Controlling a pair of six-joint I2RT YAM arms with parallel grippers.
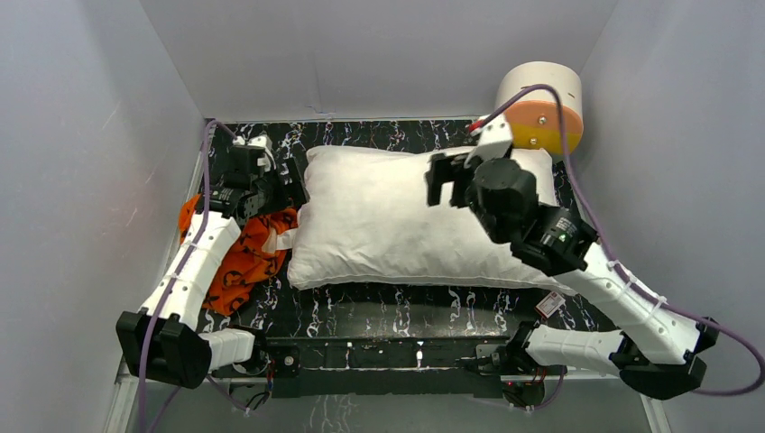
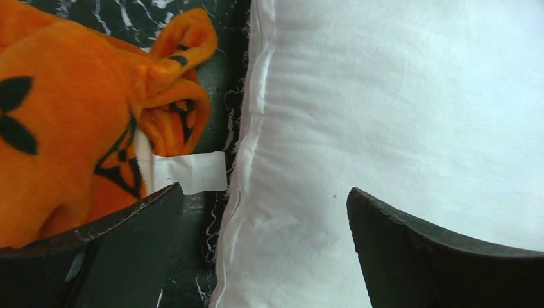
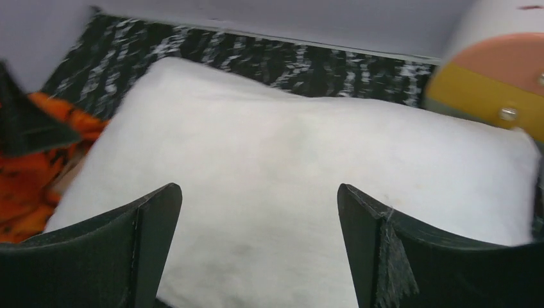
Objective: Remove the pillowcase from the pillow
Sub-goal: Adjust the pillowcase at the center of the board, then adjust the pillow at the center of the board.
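The white pillow (image 1: pixel 379 216) lies bare across the middle of the black marbled table. The orange pillowcase (image 1: pixel 244 257) with black motifs lies crumpled on the table to the pillow's left, fully off it. My left gripper (image 1: pixel 280 180) is open and empty over the pillow's left edge; in the left wrist view (image 2: pixel 266 199) the pillow's seam (image 2: pixel 247 147) runs between its fingers and the pillowcase (image 2: pixel 77 128) with its white label (image 2: pixel 192 172) lies left. My right gripper (image 1: pixel 448 176) is open and empty above the pillow (image 3: pixel 301 167).
A white-and-orange round drum (image 1: pixel 541 108) stands at the back right corner, touching the pillow's far right end; it also shows in the right wrist view (image 3: pixel 494 77). Grey walls enclose the table on three sides. A purple cable (image 1: pixel 577 180) loops over the right arm.
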